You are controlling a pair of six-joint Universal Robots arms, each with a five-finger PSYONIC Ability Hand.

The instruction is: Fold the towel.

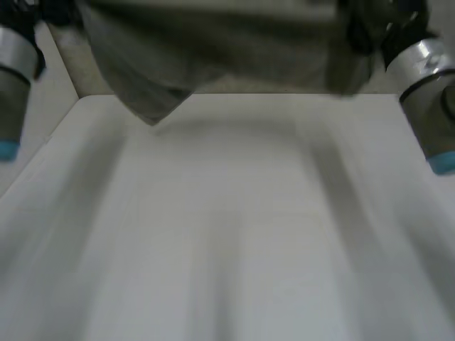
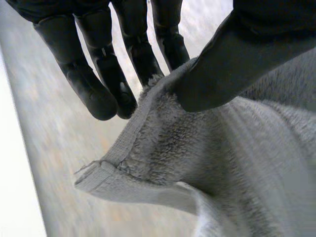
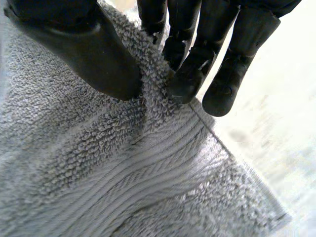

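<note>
Over the far side of the table (image 1: 227, 241), head view: I see the grey towel (image 1: 213, 50) held up in the air, spread between the two arms, with one corner drooping toward the white top.
Arms, head view: the left arm (image 1: 13, 78) stands at one side of the towel and the right arm (image 1: 430, 99) at the other.
Left hand, left wrist view: the left hand (image 2: 232, 59) is clamped on the towel's hemmed edge near a corner. I see the thumb pressing the cloth against the fingers (image 2: 143, 59), while the outer fingers hang straight just beside the hem.
Right hand, right wrist view: the right hand (image 3: 84, 49) pinches a raised ridge of the towel's edge between thumb and fingers (image 3: 190, 74). The rest of the cloth spreads out beyond the fingertips.
</note>
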